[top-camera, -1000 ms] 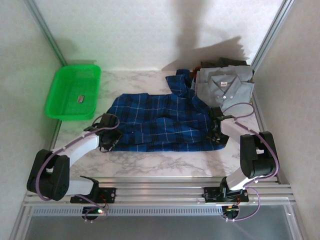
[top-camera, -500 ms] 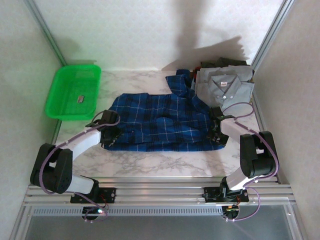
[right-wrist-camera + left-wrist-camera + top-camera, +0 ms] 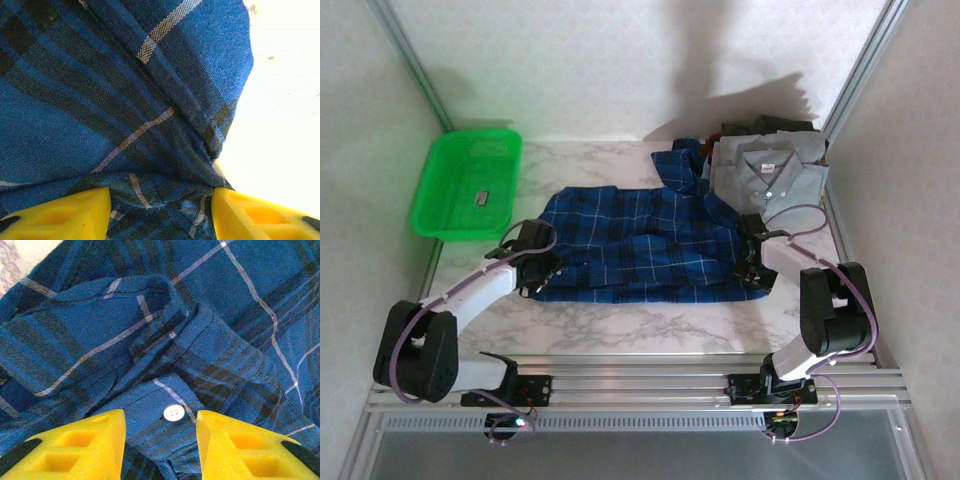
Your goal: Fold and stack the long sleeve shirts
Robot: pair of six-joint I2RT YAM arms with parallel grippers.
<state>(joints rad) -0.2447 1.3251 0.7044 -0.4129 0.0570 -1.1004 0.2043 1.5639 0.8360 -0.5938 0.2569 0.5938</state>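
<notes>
no writing can be read anywhere. the small white tag [image 3: 769, 157] at the collar of the grey shirt [image 3: 775, 185] is too small to make out, as is the small object [image 3: 480, 198] in the green basket [image 3: 450, 210]. the white button [image 3: 173, 413] on the plaid shirt [image 3: 640, 245] is plain.

Dark blue plaid shirt [image 3: 650, 245], plain grey shirt [image 3: 770, 175], green basket [image 3: 445, 195], grey-veined marble table [image 3: 620, 322].
</notes>
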